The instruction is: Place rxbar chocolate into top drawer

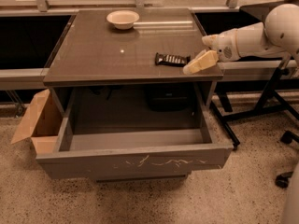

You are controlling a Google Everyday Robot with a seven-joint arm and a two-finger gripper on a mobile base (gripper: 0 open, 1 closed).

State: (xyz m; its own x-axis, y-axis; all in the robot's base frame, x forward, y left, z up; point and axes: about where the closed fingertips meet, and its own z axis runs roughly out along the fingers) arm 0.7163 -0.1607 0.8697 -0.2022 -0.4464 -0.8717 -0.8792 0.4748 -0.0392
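Observation:
The rxbar chocolate [172, 59], a dark flat bar with pale stripes, lies on the grey cabinet top [103, 55], right of centre near the front edge. My gripper [200, 63], cream-coloured on a white arm reaching in from the right, sits low over the cabinet top just right of the bar's right end, close to it or touching it. The top drawer [140, 162] is pulled fully out below, its front panel marked with whitish scratches, and its inside is bare but for a black object at the back right.
A cream bowl [123, 18] stands at the back of the cabinet top. An open tan cardboard box [37, 122] sits on the floor left of the drawer. A black stand's legs [261, 111] and a chair base [285, 176] are at the right.

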